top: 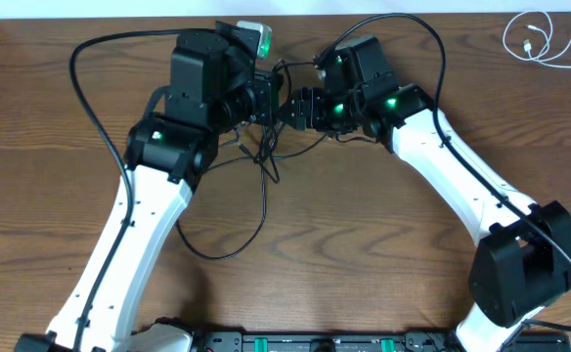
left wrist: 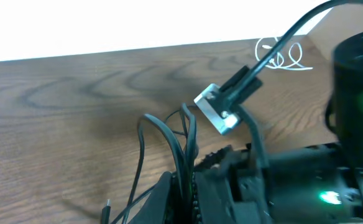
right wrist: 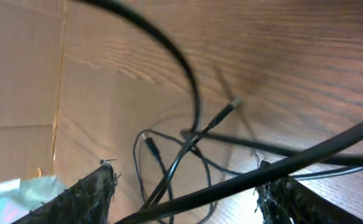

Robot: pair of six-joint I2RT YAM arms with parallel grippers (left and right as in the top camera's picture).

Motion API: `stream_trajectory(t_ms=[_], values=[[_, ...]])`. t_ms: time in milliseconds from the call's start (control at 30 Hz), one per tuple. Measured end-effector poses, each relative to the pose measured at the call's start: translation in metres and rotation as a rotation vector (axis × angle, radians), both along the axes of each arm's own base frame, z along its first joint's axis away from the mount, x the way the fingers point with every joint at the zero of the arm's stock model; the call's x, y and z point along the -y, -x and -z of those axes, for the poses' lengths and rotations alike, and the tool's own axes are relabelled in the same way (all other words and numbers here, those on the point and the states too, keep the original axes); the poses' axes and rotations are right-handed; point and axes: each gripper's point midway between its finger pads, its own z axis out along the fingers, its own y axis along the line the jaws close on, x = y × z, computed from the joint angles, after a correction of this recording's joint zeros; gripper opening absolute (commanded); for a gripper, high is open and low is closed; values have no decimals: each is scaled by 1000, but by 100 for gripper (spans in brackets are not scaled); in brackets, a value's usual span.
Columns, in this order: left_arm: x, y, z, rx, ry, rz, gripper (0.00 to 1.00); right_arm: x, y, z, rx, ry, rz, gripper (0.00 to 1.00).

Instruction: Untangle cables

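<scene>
A tangle of thin black cables (top: 266, 156) lies on the wooden table between the two arms, with one loop trailing toward the front (top: 229, 249). My left gripper (top: 270, 102) is shut on a few of these black cables (left wrist: 183, 140), which rise out of its closed jaws (left wrist: 184, 196). A small plug end (left wrist: 107, 208) hangs in the air beside it. My right gripper (top: 301, 108) faces the left one closely and stands open (right wrist: 184, 177). Below it lie thin black cables with plug ends (right wrist: 230, 107). The white cable (top: 538, 41) is coiled apart at the far right corner.
A loose black cable crosses between the right fingers (right wrist: 88, 196). The right arm's silver wrist camera, with its lead, shows in front of the left wrist camera. A long arm lead (top: 88, 93) loops at the left. The table's back edge (left wrist: 107, 55) is near.
</scene>
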Motion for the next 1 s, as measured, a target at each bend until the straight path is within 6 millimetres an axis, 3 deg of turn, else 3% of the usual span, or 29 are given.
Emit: stream_trajectory(t_ms=[33, 133, 233, 333, 433, 533, 633, 733, 933, 1000], values=[[0, 1, -3, 8, 3, 0, 7, 0, -2, 0, 3, -3, 9, 44], [-2, 5, -13, 30, 10, -1, 8, -1, -7, 2, 4, -4, 27, 1], [-11, 2, -17, 54, -13, -49, 7, 9, 0, 19, -59, 54, 47, 1], [-34, -8, -23, 95, -55, -158, 8, 23, 9, 34, -113, 122, 55, 1], [-69, -17, -37, 145, -79, -283, 7, 60, 16, 55, -183, 250, 98, 1], [-119, -17, -63, 217, -80, -425, 7, 106, 13, 68, -204, 391, 157, 1], [-150, -10, -79, 258, -76, -504, 7, 132, 6, 72, -196, 441, 187, 1], [-162, -2, -92, 289, -67, -530, 7, 151, -1, 72, -186, 459, 204, 1], [-195, 5, -130, 421, -54, -640, 7, 216, -11, 85, -229, 542, 304, 1], [-199, 8, -135, 436, -53, -656, 7, 236, -10, 87, -251, 553, 337, 1]])
